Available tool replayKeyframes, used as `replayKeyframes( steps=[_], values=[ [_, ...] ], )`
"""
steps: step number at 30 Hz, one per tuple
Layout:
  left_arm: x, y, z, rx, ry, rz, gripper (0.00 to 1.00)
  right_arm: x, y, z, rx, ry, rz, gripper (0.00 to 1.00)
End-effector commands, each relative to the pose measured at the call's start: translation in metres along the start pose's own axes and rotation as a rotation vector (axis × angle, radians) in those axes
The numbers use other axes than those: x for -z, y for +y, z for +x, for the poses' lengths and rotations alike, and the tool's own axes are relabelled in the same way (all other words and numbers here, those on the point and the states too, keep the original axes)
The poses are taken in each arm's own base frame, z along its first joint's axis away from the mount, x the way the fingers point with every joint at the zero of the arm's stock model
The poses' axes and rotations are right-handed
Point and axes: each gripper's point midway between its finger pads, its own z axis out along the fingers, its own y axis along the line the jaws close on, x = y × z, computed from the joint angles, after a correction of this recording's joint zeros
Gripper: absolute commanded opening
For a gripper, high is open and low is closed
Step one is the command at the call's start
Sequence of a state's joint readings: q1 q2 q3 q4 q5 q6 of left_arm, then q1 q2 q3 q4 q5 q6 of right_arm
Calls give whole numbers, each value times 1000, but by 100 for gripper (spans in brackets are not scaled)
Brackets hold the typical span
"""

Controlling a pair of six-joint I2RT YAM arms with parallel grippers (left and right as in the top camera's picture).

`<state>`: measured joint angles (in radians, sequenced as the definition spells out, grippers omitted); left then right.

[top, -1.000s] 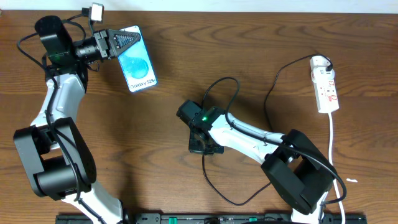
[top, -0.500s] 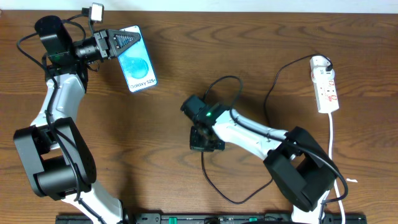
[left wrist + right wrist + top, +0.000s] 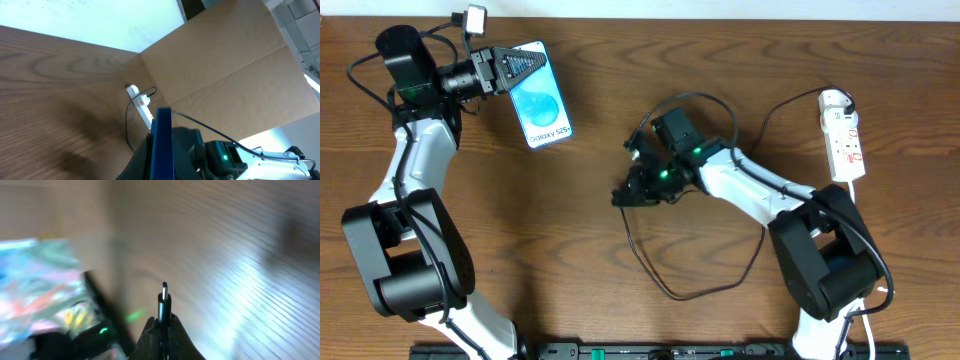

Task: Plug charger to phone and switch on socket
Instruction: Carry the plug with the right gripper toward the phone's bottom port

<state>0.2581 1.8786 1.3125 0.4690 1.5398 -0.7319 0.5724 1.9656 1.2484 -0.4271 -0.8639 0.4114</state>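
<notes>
My left gripper [image 3: 525,66] is closed on one end of the phone [image 3: 542,103] at the table's far left; the blue screen faces up and shows edge-on in the left wrist view. My right gripper [image 3: 628,192] is clamped tight on the charger [image 3: 164,299] mid-table, with the plug tip poking out past my fingers. The cable loops on the table. The socket [image 3: 845,140] lies at the far right, well apart from both grippers.
</notes>
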Motion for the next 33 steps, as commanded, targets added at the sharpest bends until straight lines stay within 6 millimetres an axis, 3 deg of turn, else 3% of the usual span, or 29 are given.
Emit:
replayKeyframes(
  steps=[1,9,12,33],
  values=[
    [7,-7,-6,-34,-1,6,7,10,46,8,193,60,-299,1],
    [13,-5,-11,9,-25,-11,7,24,83,-7,436,-8,-473,1],
    [14,-5,-17,26,-44,-21,7,26,88,-13,500,-40,-484,1],
    [16,-50,-59,-20,-200,15,7,53,137,-57,546,-209,-554,1]
  ],
)
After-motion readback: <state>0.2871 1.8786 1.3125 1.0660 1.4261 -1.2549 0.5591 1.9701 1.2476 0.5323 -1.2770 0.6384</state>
